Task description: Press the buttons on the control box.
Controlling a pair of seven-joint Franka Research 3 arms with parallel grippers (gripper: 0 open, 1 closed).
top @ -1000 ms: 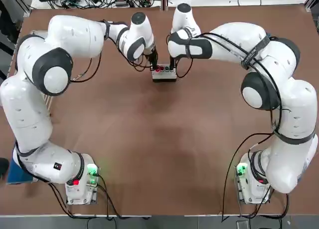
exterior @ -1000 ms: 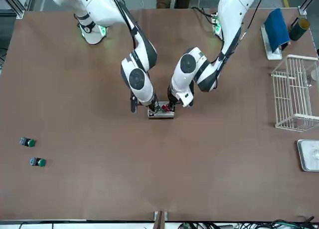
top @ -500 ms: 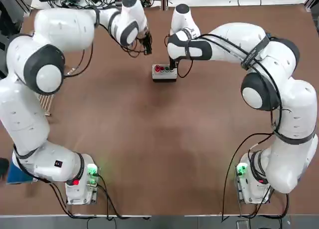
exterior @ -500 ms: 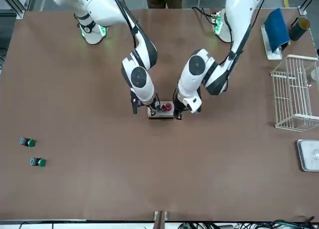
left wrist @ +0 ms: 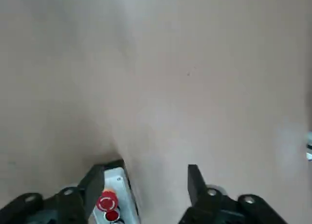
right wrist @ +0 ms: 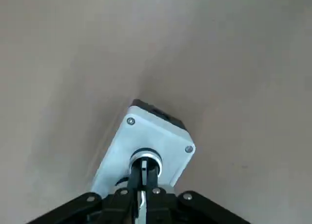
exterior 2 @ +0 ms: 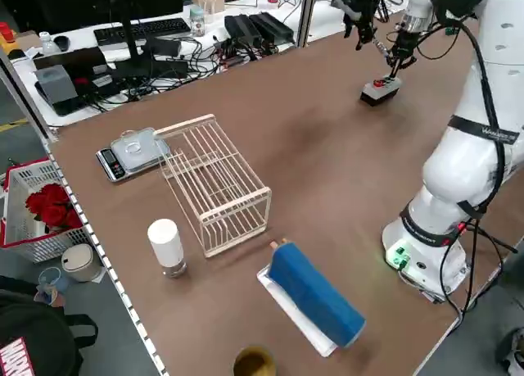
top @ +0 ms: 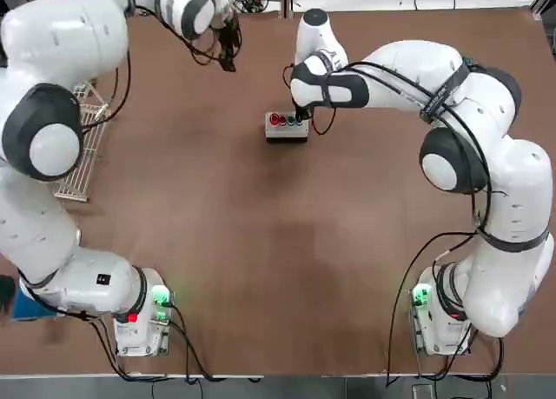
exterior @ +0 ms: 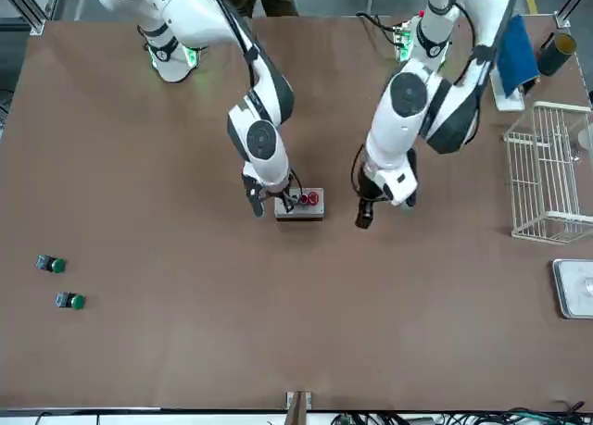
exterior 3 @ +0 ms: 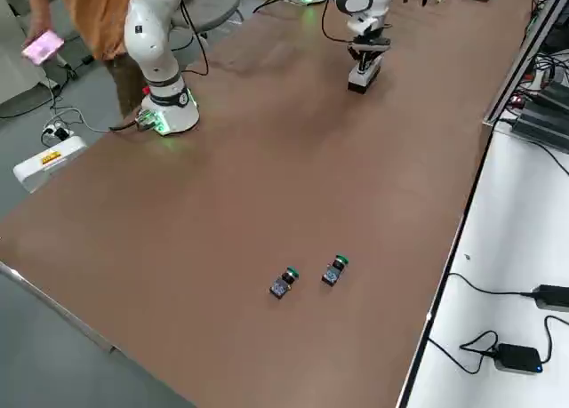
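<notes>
The control box [top: 287, 126] sits on the brown tabletop [top: 287, 242] toward the far side from the arm bases, a little left of the middle. Its long axis runs left to right across the robot, and the face with the buttons [top: 287, 119] points straight up; the large red one is at the robot's left end of the row.

The right gripper [right wrist: 141, 177] is down at the box's right end, its fingers [right wrist: 146, 173] pressed together with the tips resting on the round button there.

The left gripper [exterior: 364, 214] hangs above bare tabletop, well apart from the box toward the robot's left and far side, its fingers [left wrist: 95, 182] spread apart with nothing between them.

Two loose green-capped pieces [exterior: 61, 282] lie far off on the robot's right. A white wire rack [exterior: 552, 170] stands at the tabletop's left edge.
</notes>
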